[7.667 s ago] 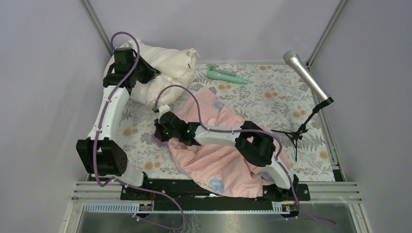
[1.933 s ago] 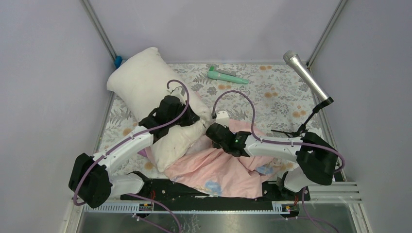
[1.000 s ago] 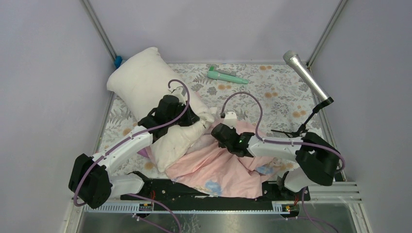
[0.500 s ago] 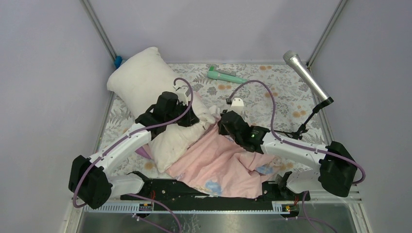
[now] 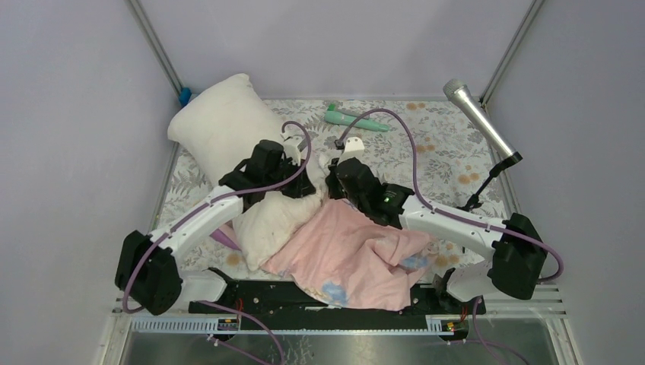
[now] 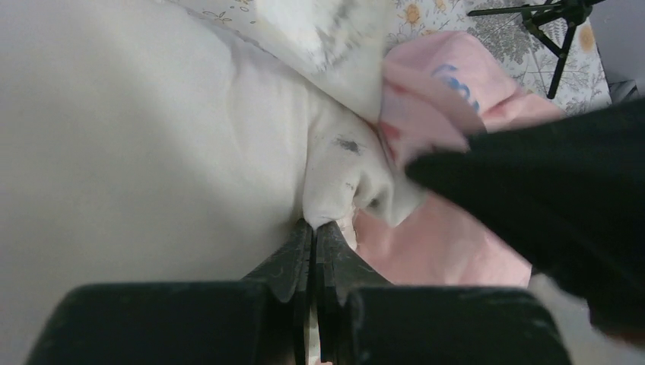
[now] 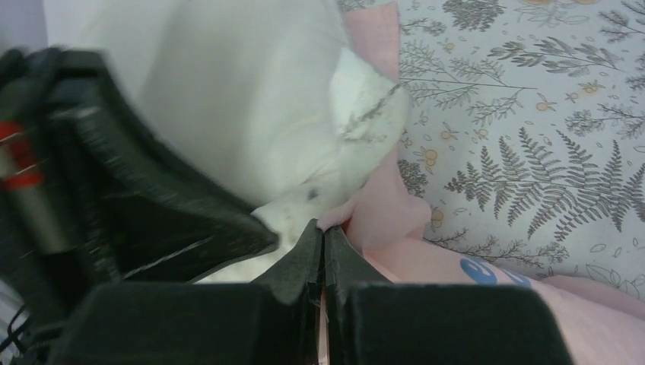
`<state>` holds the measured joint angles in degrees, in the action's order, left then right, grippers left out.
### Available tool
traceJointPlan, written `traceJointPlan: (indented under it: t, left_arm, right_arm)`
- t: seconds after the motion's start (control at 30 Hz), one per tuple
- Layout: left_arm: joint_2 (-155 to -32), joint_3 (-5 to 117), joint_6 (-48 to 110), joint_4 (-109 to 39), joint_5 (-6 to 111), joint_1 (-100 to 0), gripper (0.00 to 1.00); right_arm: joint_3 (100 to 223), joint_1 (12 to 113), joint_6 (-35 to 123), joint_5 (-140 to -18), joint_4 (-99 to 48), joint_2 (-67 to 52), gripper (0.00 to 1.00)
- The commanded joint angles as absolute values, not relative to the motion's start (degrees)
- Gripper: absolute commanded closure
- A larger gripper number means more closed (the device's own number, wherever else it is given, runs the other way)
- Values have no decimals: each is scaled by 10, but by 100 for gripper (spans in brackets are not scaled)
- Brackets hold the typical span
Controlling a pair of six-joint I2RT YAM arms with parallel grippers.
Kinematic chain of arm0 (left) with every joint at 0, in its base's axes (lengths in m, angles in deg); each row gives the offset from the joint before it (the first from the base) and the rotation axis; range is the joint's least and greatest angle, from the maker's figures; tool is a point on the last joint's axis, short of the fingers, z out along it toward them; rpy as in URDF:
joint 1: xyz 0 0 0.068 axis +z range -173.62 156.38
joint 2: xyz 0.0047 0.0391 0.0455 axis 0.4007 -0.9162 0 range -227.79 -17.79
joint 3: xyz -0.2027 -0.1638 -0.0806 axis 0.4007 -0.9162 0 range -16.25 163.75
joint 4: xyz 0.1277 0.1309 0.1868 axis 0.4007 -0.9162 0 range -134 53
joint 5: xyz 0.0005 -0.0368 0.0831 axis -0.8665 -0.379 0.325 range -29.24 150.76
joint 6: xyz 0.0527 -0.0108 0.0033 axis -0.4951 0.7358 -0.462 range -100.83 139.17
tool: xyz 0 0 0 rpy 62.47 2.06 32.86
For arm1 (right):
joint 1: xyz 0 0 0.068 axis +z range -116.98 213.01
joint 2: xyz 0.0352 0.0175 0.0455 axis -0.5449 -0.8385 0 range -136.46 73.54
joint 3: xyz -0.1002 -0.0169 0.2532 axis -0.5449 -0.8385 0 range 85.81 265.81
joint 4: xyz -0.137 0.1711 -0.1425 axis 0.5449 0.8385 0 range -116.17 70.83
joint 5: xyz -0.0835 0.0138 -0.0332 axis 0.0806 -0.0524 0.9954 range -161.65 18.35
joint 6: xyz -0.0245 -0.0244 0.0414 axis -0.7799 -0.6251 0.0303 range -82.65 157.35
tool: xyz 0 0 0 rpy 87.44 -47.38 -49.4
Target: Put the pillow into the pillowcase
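Plump cream rectangular pillow [image 5: 220, 129] lies at 10 o'clock; thin pink printed pillowcase [image 5: 350, 251] at 6. Left gripper [image 6: 313, 228] clamps pillow corner; right gripper [image 7: 323, 232], pinching pillowcase edge, has risen toward 12, meeting that corner. Insertion barely begun.

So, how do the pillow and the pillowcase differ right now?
The pillow is plump and plain cream; the pillowcase is thin, crumpled and pink with small blue prints. The pillow reaches the far left corner; the pillowcase lies at the near edge. Both are soft cloth.
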<state>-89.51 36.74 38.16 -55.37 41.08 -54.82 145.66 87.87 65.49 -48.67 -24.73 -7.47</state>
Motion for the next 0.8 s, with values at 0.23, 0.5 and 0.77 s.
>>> traceJointPlan:
  t: [0.23,0.5,0.77]
  left_arm:
    - [-1052,469,461,-507,393,-539,100]
    - [-1132,511,616,-386,412,-446,100]
    - [-1184,601,584,-415,382,-442,97]
  right_arm:
    - [1523,908,612,-564,-326,-63,100]
    - [1550,892,638,-631,-346,-113,100]
    - [1526,873,667,-611,-307,-126,87]
